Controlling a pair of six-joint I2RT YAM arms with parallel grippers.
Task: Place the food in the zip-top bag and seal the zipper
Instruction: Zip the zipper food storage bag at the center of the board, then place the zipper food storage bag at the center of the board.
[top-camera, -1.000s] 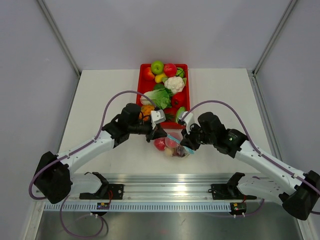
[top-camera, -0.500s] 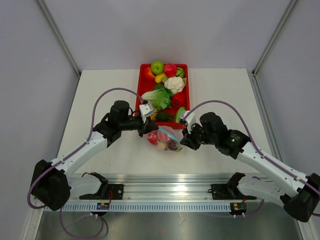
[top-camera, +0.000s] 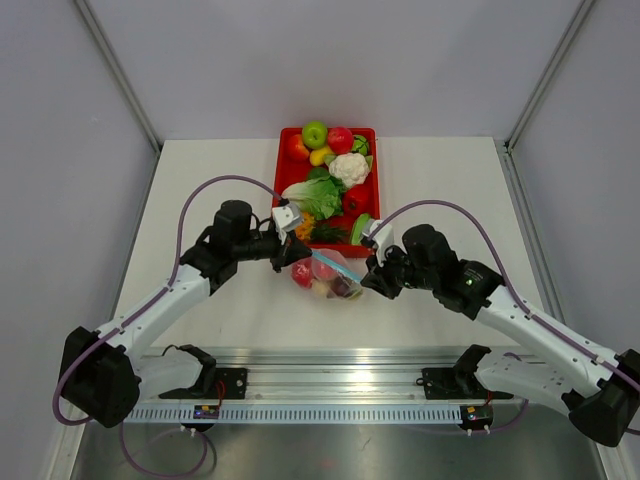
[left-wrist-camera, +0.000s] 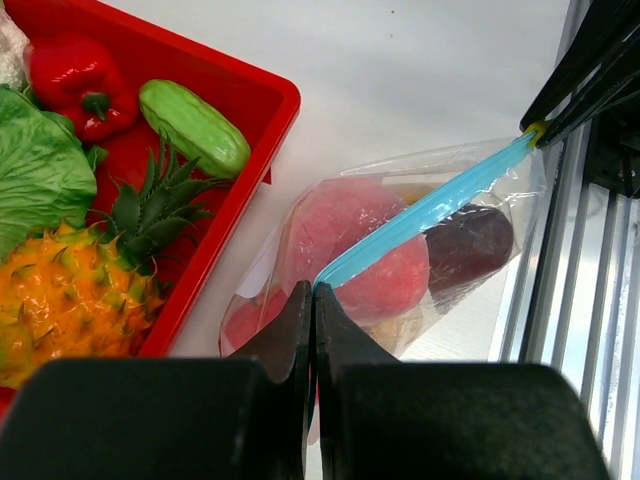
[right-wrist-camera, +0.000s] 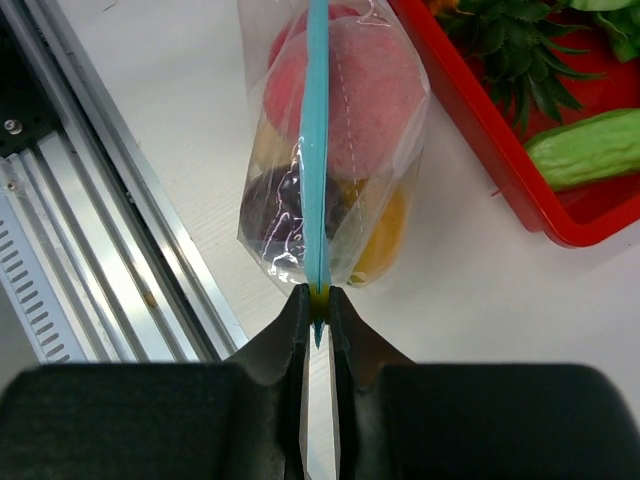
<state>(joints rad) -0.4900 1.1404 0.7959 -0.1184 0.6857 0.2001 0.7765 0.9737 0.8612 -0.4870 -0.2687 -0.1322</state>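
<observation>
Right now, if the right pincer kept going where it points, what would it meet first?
The zip-top bag: the right pincer is shut on the end of the zipper, so going on would probably press into it and the food inside. Beyond, the left pincer holds the far end.

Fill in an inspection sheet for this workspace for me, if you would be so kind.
Surface: white table, no spills seen.
Job's things: bag held between the tools, food inside; zipper stretched straight.
Clutter: red tray beside the bag, holding more food.
Tools: left tool shut on one zipper end; right tool shut on the other.
Cables: purple cables loop over each arm, off the bag.
Surroundings: grey walls; metal rail at near edge.
</observation>
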